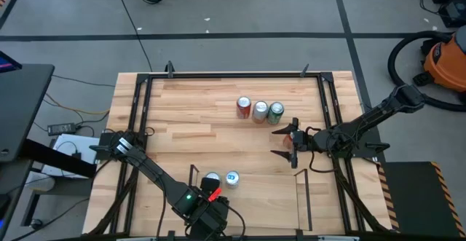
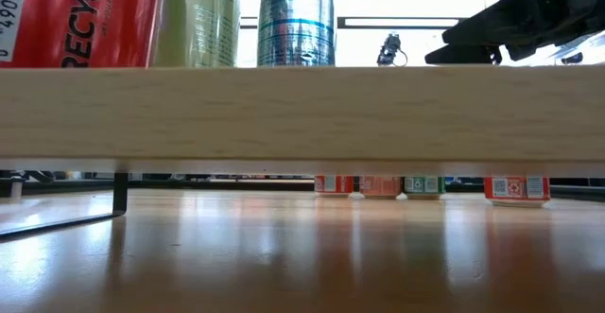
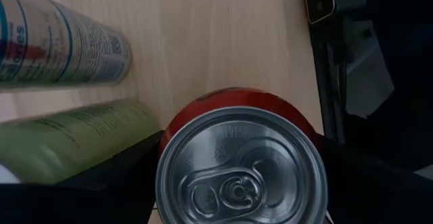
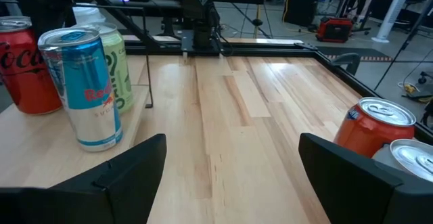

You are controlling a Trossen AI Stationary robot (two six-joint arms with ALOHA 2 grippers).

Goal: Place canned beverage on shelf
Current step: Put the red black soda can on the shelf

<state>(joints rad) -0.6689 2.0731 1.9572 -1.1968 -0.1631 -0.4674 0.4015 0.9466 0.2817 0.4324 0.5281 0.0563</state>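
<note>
At the middle of the near edge of the table (image 1: 189, 117), the shelf (image 2: 302, 114) was seen, and three cans were stood on its light wood floor. At the shelf's left end the left gripper (image 1: 212, 196) was placed over a red can (image 3: 237, 163), with the can upright and taken between its two sides. Whether the can was gripped or let go could not be told. Just beside the red can, a green can (image 3: 74, 139) and a blue and silver can (image 3: 61, 45) were stood upright on the same floor, the blue one further towards the shelf's right end.

Towards the far edge of the table, a little right of its middle, three more cans were set close together in a row: a red one (image 1: 244, 108), a pale one (image 1: 260, 111) and a green one (image 1: 276, 111).

Nearer the right edge, the right gripper (image 1: 285, 144) was held above the wood, just in front of that row. Its fingers (image 4: 128, 166) were spread well apart and nothing was held between them.
</note>
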